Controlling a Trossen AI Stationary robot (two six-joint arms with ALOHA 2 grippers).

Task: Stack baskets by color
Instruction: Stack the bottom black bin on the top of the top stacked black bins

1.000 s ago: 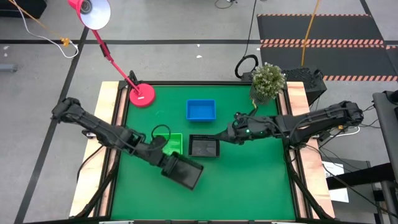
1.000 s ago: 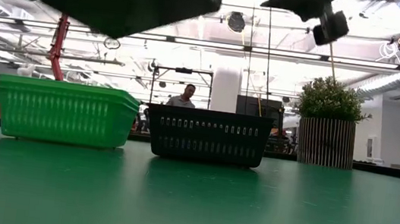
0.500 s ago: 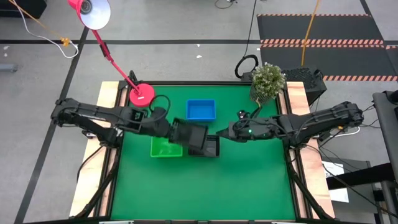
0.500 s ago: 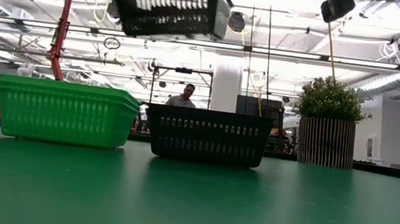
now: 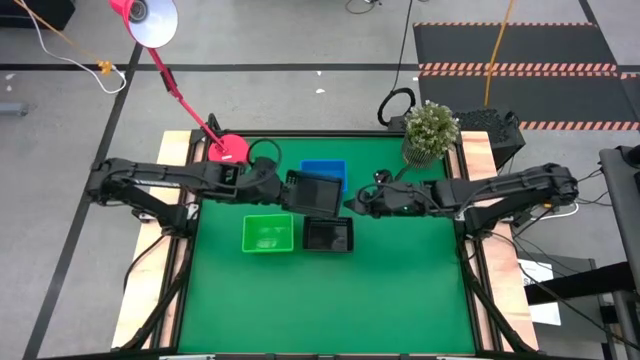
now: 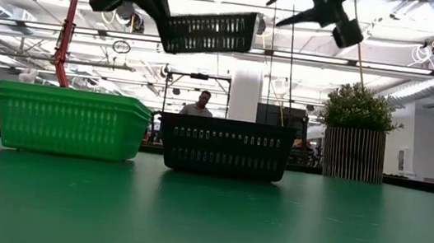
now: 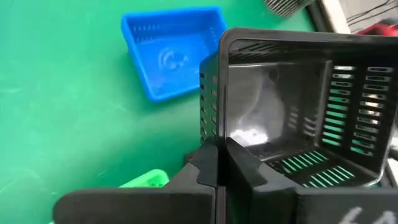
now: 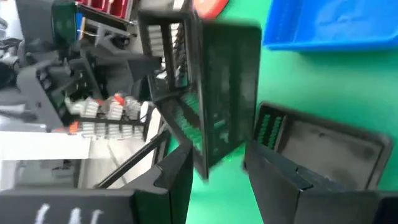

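Note:
A black mesh basket [image 5: 315,190] hangs tilted in the air, with my left gripper [image 5: 285,190] shut on it. It is above the gap between a blue basket [image 5: 323,172] and a second black basket [image 5: 328,234], which both rest on their bottoms on the green table. A green basket [image 5: 268,233] stands left of that black one. My right gripper [image 5: 350,203] is open at the held basket's right end. In the right wrist view its fingers [image 8: 180,174] stand to either side of the basket's edge [image 8: 208,124]; I cannot tell whether they touch it. My left gripper pinches one side wall of the black basket at its rim [image 7: 214,140], one finger inside [image 7: 249,168] and one outside. The fingers slant down from the table's left side. The basket is lifted clear of the table and tilted, its open top facing partly sideways [image 6: 211,31].
A pink lamp base [image 5: 228,150] stands at the far left corner, its stem leaning out over the edge. A potted plant [image 5: 431,128] is at the far right corner. The near half of the green table [image 5: 330,300] is bare. A person [image 6: 203,103] shows far behind.
My left gripper has swung the black basket from the table's near left, up and over the left part of the second black basket, toward the far edge and the right. It now hangs in front of the blue basket and has turned about. My right gripper has tipped down toward it.

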